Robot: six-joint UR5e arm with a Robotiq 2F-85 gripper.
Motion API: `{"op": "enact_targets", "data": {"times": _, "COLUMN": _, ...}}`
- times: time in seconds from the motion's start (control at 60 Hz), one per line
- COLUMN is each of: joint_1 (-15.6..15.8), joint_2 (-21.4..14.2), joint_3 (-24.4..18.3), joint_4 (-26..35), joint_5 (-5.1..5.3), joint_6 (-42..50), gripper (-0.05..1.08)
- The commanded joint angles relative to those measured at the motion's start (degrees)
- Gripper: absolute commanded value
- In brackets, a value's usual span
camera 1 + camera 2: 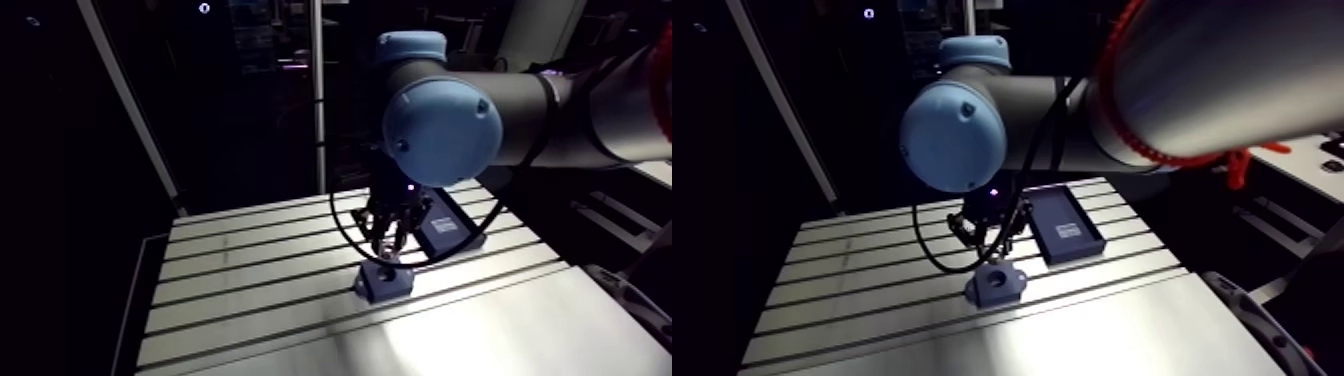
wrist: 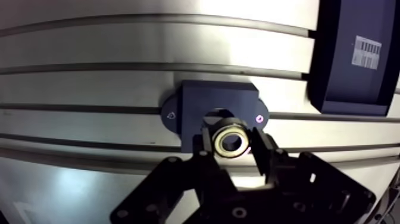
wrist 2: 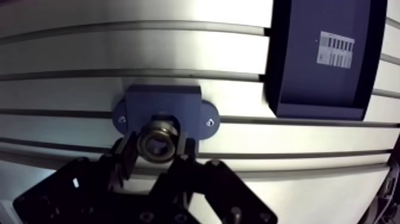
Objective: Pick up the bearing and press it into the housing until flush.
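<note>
The two fingers (image 2: 205,142) are clamped on the bearing (image 2: 231,141), one dark pad on each side of its outer ring, with its open face turned up toward the wrist camera. It hangs right over the round bore of the dark blue housing (image 2: 196,101), which sits flat on the slotted tabletop (image 2: 89,42). I can't tell from here whether the ring already touches the mouth of the bore. A shallow dark tray (image 1: 445,225) lies on the tabletop just to the right of the housing and a little farther back. The bearing looks like a small metal ring, so I'd expect it to be stiff, dense for its size and smooth on the outside, and likely to slip or twist if pinched lightly. Taking it across the outer ring, as now, seems the right hold, since that leaves the underside free to enter. It probably won't forgive a tilt, because a hard ring going in crooked would jam rather than give. The pads reach down its sides, so they may meet the housing face before the ring sits flush.
</note>
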Motion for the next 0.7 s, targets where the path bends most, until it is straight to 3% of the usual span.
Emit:
{"op": "enact_targets", "data": {"times": 0.017, "joint_1": 0.09, "joint_2": 0.16, "joint_3": 0.9, "joint_4": -0.93, "joint_5": 0.06, "joint_6": 0.05, "gripper": 0.72}}
{"op": "enact_targets", "data": {"times": 0.7, "joint_1": 0.11, "joint_2": 1.48, "joint_3": 3.48, "joint_4": -5.5, "joint_5": 0.15, "joint_6": -0.13, "gripper": 0.72}}
